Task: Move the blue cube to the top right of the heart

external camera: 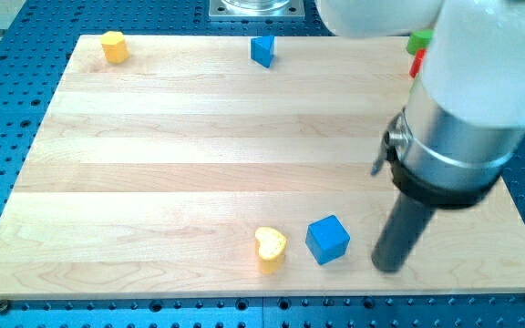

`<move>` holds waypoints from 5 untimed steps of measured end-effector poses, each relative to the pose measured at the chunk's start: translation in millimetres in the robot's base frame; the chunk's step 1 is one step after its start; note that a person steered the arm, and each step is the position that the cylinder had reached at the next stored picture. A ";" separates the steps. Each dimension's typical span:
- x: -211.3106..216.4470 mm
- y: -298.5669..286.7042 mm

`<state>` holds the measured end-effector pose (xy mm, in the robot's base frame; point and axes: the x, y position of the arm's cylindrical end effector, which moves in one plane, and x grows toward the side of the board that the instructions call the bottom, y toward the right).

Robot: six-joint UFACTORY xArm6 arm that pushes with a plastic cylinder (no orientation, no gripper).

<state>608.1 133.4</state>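
Note:
The blue cube (327, 239) lies near the view's bottom edge of the wooden board (199, 137), just right of the yellow heart (270, 249) with a small gap between them. My tip (388, 266) rests on the board a short way to the right of the blue cube, not touching it. The rod rises up into the large white and grey arm body at the view's right.
A yellow block (113, 46) sits at the board's top left. A second blue block (262, 50) sits at the top middle. A green block (418, 41) and a red block (416, 63) sit at the top right, partly hidden by the arm.

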 end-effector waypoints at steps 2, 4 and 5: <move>9.9 -51.0; -27.8 -54.1; -50.3 -54.1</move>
<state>557.8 79.3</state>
